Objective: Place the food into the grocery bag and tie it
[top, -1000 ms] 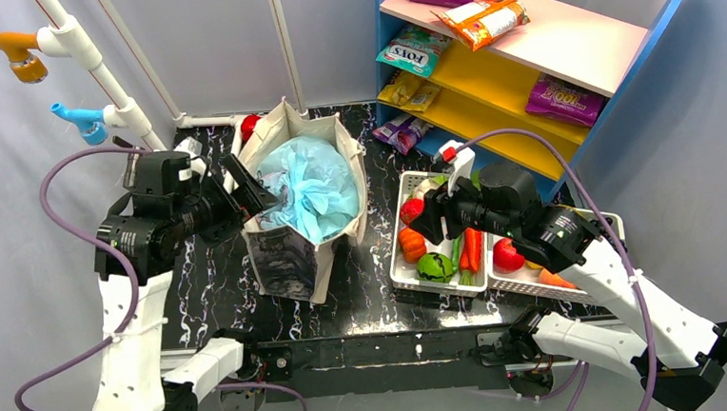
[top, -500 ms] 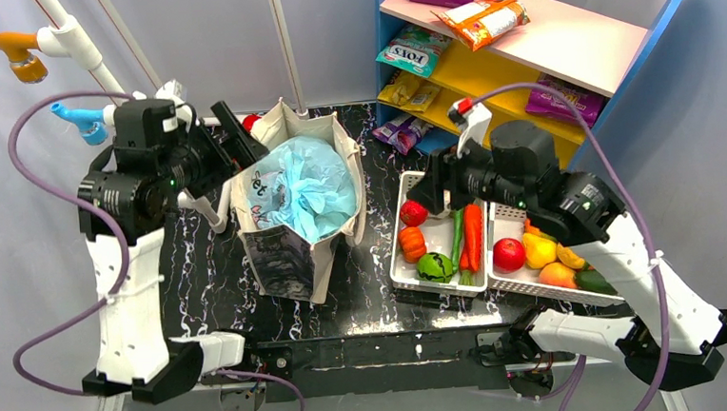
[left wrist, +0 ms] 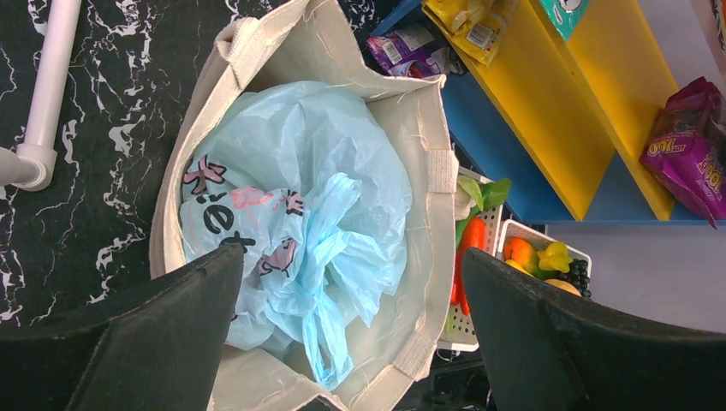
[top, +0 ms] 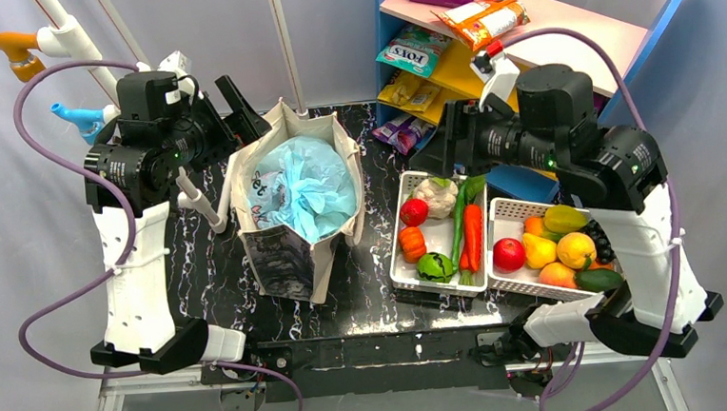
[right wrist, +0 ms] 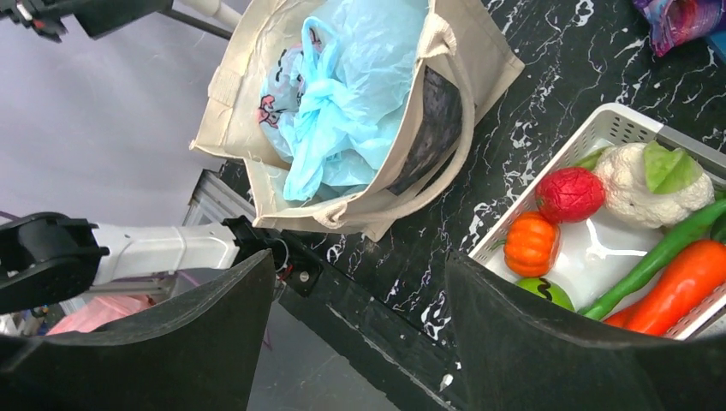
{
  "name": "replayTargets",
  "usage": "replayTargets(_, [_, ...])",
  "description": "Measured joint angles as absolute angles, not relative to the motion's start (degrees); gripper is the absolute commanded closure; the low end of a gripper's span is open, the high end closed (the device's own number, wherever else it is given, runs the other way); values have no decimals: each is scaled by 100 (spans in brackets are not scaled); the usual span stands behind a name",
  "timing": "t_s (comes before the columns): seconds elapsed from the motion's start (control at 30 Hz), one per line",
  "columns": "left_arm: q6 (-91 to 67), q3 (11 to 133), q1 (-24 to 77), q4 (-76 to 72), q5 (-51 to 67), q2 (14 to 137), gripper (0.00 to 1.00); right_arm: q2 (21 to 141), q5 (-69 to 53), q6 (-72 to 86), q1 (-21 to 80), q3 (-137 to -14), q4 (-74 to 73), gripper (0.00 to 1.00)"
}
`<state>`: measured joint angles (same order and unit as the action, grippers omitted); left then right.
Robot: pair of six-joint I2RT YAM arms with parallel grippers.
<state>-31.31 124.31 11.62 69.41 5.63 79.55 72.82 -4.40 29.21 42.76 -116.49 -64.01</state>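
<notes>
Table [top: 202,273]: black marbled top, carries the canvas tote [top: 287,258], which stands upright with its mouth open.
Shelf [top: 522,53]: behind and right of the tote, blue frame with pink and yellow boards, snack packets [top: 487,19] lying on them.
Grocery bag [top: 306,185]: inside the tote and filling it; light-blue crinkled plastic with pink and black print, handles gathered in a bunch on top. Contents cannot be made out.
Near basket [top: 404,274]: white, just right of the tote; holds a red round one [top: 413,211], cauliflower [top: 438,196], small orange pumpkin [top: 412,244], green one [top: 434,267], carrot [top: 473,237].
Far basket [top: 503,211]: touching the near basket on the side away from the tote; holds a red apple [top: 509,254], yellow fruit [top: 539,250], orange [top: 575,249], dark grapes [top: 598,239].
Left gripper [left wrist: 351,257]: above the tote's left rear rim, fingers spread wide, nothing between them.
Right gripper [right wrist: 360,257]: high, right of the tote, fingers well apart, holding nothing.
</notes>
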Motion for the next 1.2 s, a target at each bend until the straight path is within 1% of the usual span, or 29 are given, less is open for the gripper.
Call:
replayTargets(0.1, [-3083, 12427, 1162, 6938, 569, 7948, 0, 7540, -521, 2989, 4152, -12145, -6753, 20])
replayTargets(0.3, [-3004, 12237, 1162, 6921, 602, 7870, 0, 7454, -694, 3146, 3970, -12116, -7258, 20])
replayTargets(0.5, [-2947, 12134, 1162, 6901, 646, 7843, 0, 7218, -1013, 3301, 3693, -11653, -7266, 15])
replayTargets(0.6, [-2910, 12127, 1162, 6899, 655, 7826, 0, 7087, -1194, 3356, 3562, -11360, -7148, 10])
replayTargets(0.93, [-2801, 12073, 1162, 6906, 663, 7714, 0, 6681, -2416, 3417, 3111, -10414, -6302, 10])
replayTargets(1.2, [-2762, 11996, 1162, 6897, 663, 7620, 1, 6466, -2810, 3476, 2821, -10136, -6055, 9])
